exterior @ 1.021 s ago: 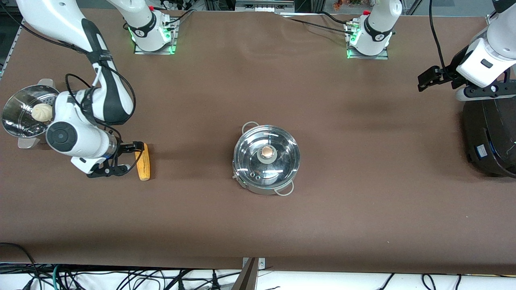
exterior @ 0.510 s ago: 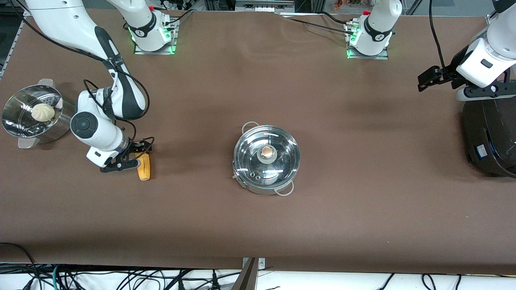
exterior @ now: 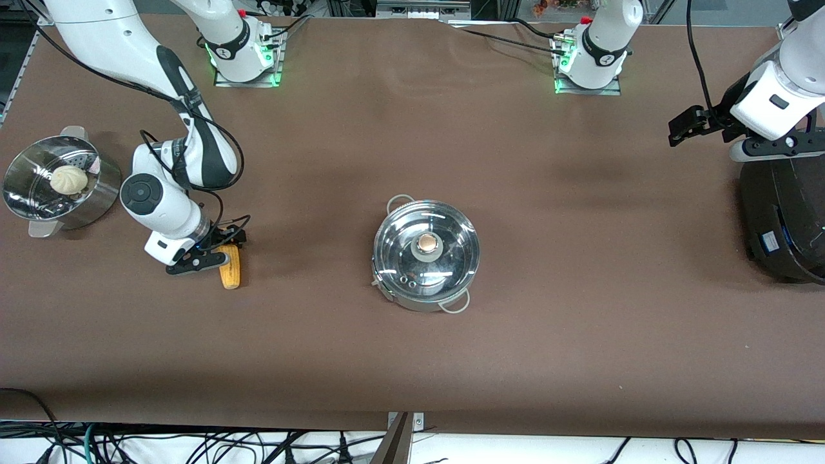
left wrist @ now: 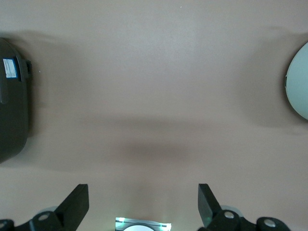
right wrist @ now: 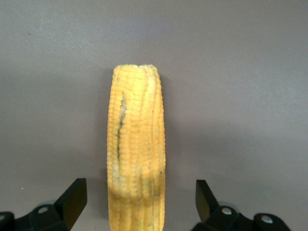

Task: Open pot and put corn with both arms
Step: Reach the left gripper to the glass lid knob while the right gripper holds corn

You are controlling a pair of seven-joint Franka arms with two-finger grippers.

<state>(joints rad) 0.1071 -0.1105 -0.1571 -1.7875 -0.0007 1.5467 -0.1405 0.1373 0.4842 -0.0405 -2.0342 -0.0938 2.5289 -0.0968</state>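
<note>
The steel pot stands mid-table with its glass lid and tan knob on; its edge shows in the left wrist view. The yellow corn lies on the table toward the right arm's end. My right gripper is open and low over the corn, one finger on each side of the cob, not touching it. My left gripper waits open and empty above the table beside the black cooker.
A steel steamer pot with a white bun stands at the right arm's end, beside the right arm's wrist. A large black cooker stands at the left arm's end.
My right arm has swung toward the pot's side and lowered; its open gripper now straddles the corn. The corn, pot and left arm have not moved.
</note>
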